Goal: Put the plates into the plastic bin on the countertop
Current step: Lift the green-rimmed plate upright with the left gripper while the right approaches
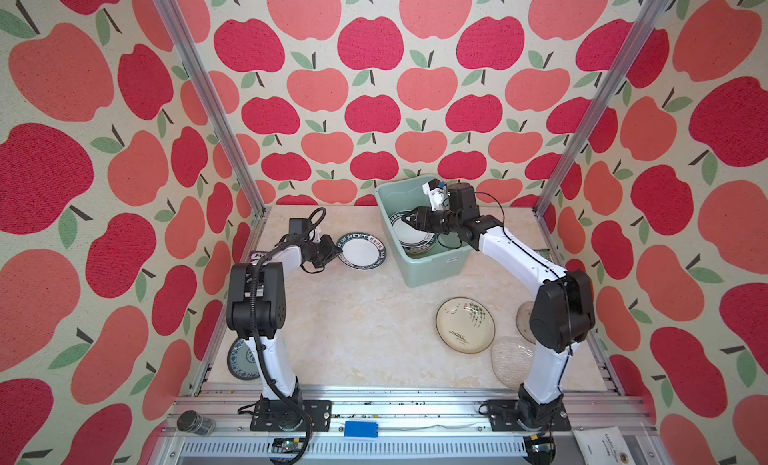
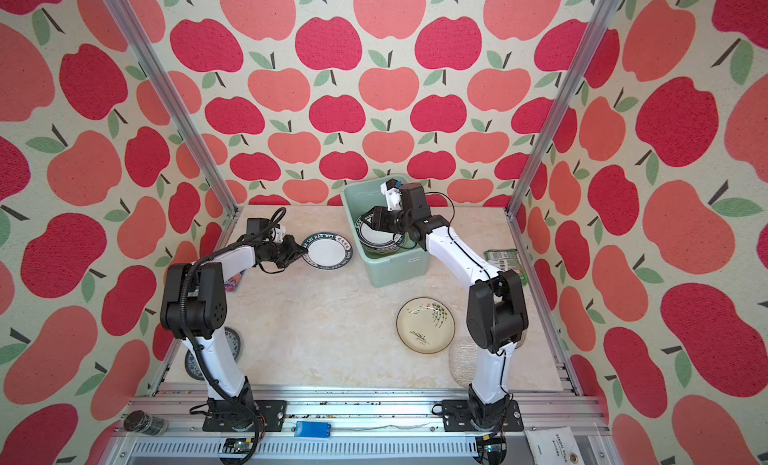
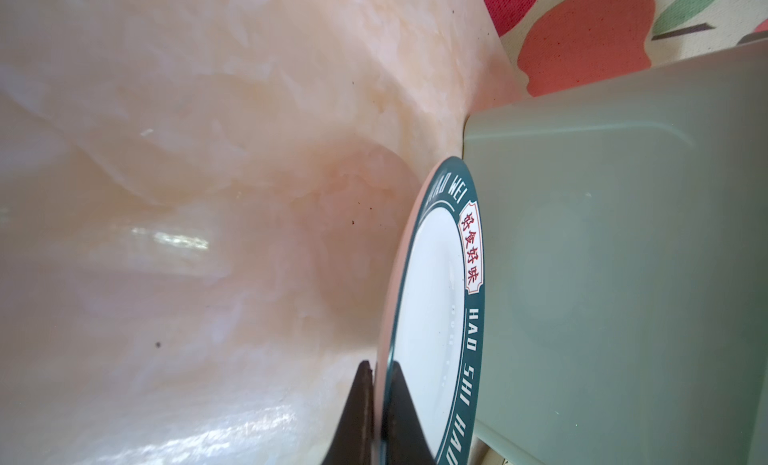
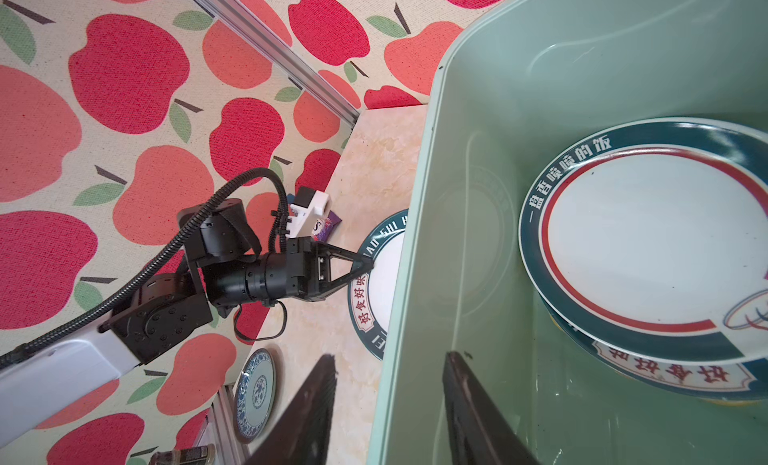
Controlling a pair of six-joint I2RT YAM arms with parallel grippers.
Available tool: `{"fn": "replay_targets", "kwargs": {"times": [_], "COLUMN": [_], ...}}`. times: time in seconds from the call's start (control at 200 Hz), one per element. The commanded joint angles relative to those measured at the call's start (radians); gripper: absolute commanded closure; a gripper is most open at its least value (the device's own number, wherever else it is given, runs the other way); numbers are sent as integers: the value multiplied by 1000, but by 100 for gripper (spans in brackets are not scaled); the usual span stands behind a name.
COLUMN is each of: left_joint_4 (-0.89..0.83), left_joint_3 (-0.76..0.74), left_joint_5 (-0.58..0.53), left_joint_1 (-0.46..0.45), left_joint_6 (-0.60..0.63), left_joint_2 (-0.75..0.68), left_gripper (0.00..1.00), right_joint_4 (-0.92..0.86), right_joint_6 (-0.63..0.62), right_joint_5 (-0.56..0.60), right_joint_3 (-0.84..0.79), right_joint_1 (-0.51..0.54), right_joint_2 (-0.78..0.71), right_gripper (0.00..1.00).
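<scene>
Your left gripper (image 1: 337,247) clamps the lettered plate (image 1: 360,251) by its rim, toward the countertop (image 1: 353,330) back-left corner, beside the bin (image 1: 436,272). That thin pinch may slip or clip the wall. Your right gripper (image 1: 406,218), jaws parted and empty, crowds the bin.

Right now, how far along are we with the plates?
Done: at least two lettered-rim plates lie stacked in the mint-green bin. In hand: left gripper shut on another lettered-rim plate beside it; right gripper open, empty. Left: cream plant plate, clear glass plate, blue-patterned plate.
</scene>
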Motion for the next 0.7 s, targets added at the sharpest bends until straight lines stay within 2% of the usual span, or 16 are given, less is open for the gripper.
{"fn": "replay_targets", "kwargs": {"times": [0.0, 0.245, 0.485, 0.695], "left_joint_4": [-54, -187, -215, -289], "left_joint_3": [18, 136, 256, 354], "left_joint_5": [-11, -18, 175, 302], "left_joint_1": [42, 80, 73, 7], "left_joint_6": [50, 149, 156, 189], "left_joint_2": [-101, -217, -254, -269], "left_gripper": [100, 100, 100, 100], "right_joint_4": [13, -35, -268, -443], "right_joint_6": [-20, -57, -203, -254], "right_joint_5": [11, -45, -183, -294], "right_joint_3": [5, 110, 331, 502], "right_joint_1": [-11, -56, -95, -119], "right_joint_2": [-34, -22, 34, 82], "right_gripper": [55, 55, 54, 53]}}
